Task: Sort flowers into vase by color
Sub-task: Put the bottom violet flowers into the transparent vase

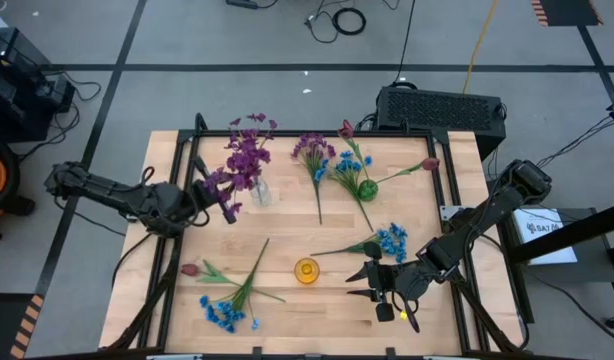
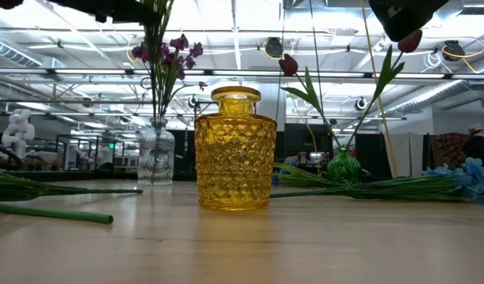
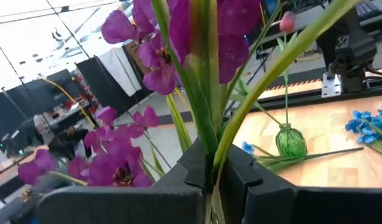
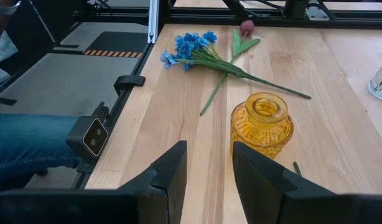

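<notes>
High view: wooden tabletop [image 1: 287, 240] with flowers scattered on it. Left gripper [image 1: 219, 193] sits at the left side, beside a clear glass vase [image 1: 259, 192] that carries a purple bunch [image 1: 247, 155]. More purple sprigs [image 1: 313, 152] lie flat near the far middle, blue ones [image 1: 345, 166] just beside them, by a small green vase [image 1: 367, 189] holding red tulips [image 1: 346, 129]. A yellow vase [image 1: 306, 270] stands near the front centre. At front left lie a red tulip [image 1: 191, 269] and a blue cluster [image 1: 221, 313]; another blue cluster [image 1: 391, 241] lies right of centre. Right gripper [image 1: 372, 283] hovers just right of the yellow vase. Low view: yellow vase [image 2: 235, 150] in the centre foreground, clear vase [image 2: 155, 156] with purple stems behind it to one side, green vase [image 2: 344, 167] to the other; green stems [image 2: 53, 211] lie flat on the wood. Left wrist view: the left fingers [image 3: 178, 180] are clenched around green stems with purple blossoms [image 3: 141, 50] close above; green vase [image 3: 290, 140] farther off on the tabletop. Right wrist view: the right fingers [image 4: 169, 171] stand parted with nothing between them, above the wood near the yellow vase [image 4: 262, 124]; blue sprigs [image 4: 191, 46] and a red tulip [image 4: 247, 27] lie beyond.
</notes>
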Tool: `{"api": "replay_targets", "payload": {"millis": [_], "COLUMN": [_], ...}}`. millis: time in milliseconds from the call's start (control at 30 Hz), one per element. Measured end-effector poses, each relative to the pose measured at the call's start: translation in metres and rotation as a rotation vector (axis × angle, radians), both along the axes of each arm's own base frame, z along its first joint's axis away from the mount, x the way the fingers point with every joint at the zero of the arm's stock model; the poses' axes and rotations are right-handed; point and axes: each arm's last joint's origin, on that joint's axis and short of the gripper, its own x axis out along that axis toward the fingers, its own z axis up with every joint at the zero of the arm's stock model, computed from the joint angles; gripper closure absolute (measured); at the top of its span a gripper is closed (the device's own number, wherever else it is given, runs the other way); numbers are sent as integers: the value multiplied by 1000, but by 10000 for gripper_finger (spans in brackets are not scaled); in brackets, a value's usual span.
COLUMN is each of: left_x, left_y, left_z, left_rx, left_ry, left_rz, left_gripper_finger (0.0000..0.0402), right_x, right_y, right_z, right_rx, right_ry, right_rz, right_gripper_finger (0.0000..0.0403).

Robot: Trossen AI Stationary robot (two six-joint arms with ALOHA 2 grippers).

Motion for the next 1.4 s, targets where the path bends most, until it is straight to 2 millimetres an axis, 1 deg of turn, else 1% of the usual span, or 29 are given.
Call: {"api": "replay_targets", "payload": {"millis": [133, 400, 700, 767, 833, 1067, 1400], "left_x": [1, 3, 3, 2, 2, 1, -3], "left_y": [2, 8, 9, 9, 9, 10, 11], "left_z": [-1, -14, -15, -17, -18, -20, -32], "left_rx": [-23, -84, -106, -115, -124, -134, -165], "left_ry": [-9, 73, 65, 77, 84, 91, 170], "left_rz": [0, 47, 52, 54, 63, 89, 159], "left_gripper_finger": [377, 377, 376, 370, 354, 266, 198], "right_x": [0, 0, 0, 0, 0, 0, 0], "right_y": [0, 0, 0, 0, 0, 0, 0], "right_z": [0, 0, 0, 0, 0, 0, 0], "right_rx": [0, -4, -4, -4, -4, -4, -1], "right_ry": [0, -1, 0, 0, 0, 0, 0], "right_rz": [-1, 1, 2, 2, 2, 2, 0], "right_gripper_finger": [283, 283, 283, 283, 283, 283, 283]}}
